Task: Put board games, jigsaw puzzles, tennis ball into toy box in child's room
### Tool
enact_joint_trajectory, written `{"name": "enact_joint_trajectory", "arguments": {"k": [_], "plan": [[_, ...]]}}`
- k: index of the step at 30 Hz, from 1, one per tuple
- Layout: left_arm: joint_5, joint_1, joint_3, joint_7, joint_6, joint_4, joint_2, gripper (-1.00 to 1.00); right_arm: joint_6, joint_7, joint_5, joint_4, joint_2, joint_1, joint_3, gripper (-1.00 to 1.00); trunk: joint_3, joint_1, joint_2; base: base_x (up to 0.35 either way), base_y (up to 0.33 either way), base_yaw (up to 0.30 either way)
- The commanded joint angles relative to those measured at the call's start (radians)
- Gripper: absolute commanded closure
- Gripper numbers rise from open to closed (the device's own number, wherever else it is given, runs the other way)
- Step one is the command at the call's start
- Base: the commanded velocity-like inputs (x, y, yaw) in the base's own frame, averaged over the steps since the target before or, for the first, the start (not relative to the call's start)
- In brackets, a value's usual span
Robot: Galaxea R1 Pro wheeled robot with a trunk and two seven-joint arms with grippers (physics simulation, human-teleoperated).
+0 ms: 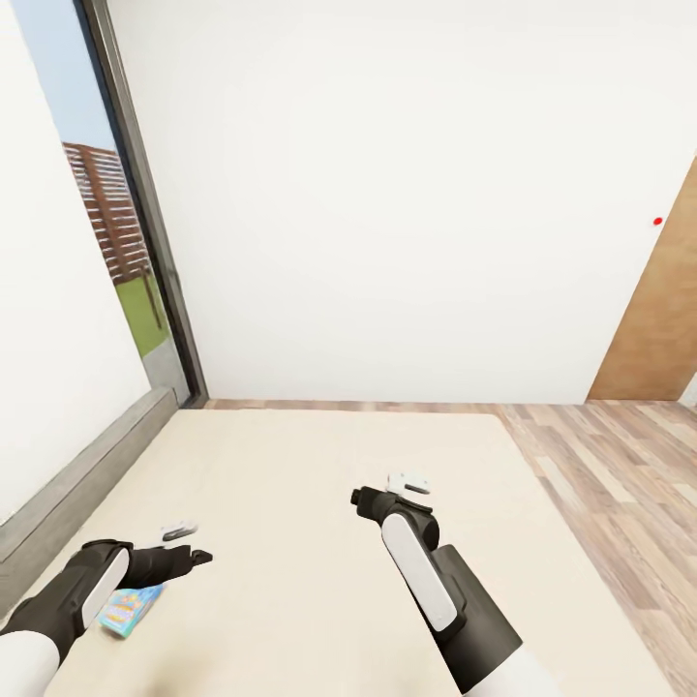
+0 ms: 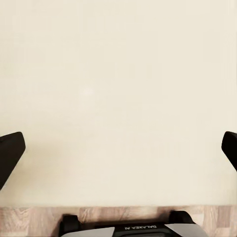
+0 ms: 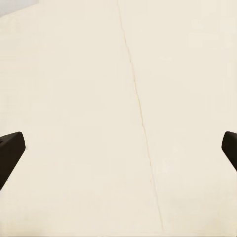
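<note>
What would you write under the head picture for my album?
Both arms reach over the cream bed, a small blue game box beside the left arm.

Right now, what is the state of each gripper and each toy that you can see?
Left gripper: open, empty, over the bed.
Right gripper: open, empty, over the bed's seam.
Small blue board game: lying flat on the bed, partly hidden under the left arm, not gripped.

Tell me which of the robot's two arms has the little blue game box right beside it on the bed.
The left arm: the blue cartoon-printed box lies against it on the bed. The right arm has only bare mattress beside it.
</note>
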Motion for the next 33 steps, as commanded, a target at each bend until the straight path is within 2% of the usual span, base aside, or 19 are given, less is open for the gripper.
{"name": "enact_joint_trajectory", "arguments": {"k": [1,27,33], "plan": [[0.004,0.0,-0.003,0.0,0.004,-0.001,0.001,-1.0,0.003,-0.009,-0.007,-0.001,0.0,-0.001,0.001,-1.0,-0.002,0.001,-0.002,0.0,0.284,-0.008],[0.004,-0.001,-0.003,0.0,0.004,-0.001,0.0,-1.0,0.001,-0.009,-0.007,-0.001,0.0,-0.001,0.001,-1.0,-0.002,0.001,-0.002,0.005,0.283,-0.001],[0.004,-0.001,-0.003,0.0,0.003,-0.001,0.0,-1.0,0.001,-0.009,-0.007,-0.002,0.0,-0.001,0.001,-1.0,-0.002,0.001,-0.002,0.032,0.128,0.0]]}}
